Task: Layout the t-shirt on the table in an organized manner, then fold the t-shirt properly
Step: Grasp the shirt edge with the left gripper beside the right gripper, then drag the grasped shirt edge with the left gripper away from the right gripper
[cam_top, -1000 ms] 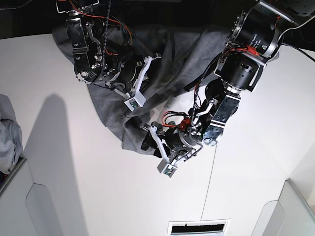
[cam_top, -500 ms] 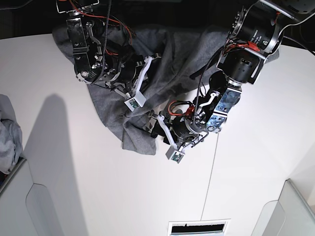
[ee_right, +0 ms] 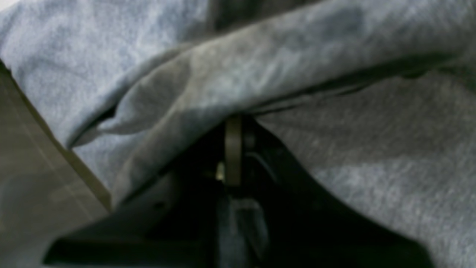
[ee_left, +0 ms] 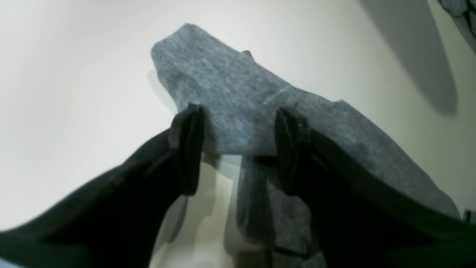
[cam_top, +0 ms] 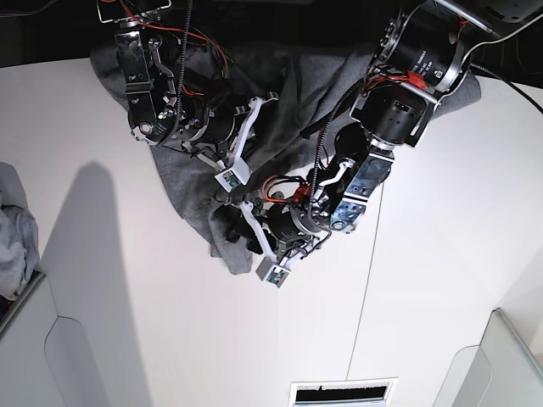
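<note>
At twelve o'clock on the white tabletop (cam_top: pixel 127 322), the right gripper (ee_right: pixel 233 123) pins the bunched t-shirt (cam_top: pixel 280 110) with closed jaws, anchoring it, while the left gripper (ee_left: pixel 238 149) straddles a corner, jaws apart, apparently to spread it.

Item, your t-shirt (cam_top: pixel 182 182): lies bunched on the table (cam_top: pixel 119 288), far side, centre-left. Your right gripper (cam_top: pixel 222 193) sits on the shirt's middle. Your left gripper (cam_top: pixel 246 242) straddles the shirt's near corner, just right of it. Cloth bundle (cam_top: pixel 13 229): far left edge, well apart, above a bin (cam_top: pixel 34 348).
</note>
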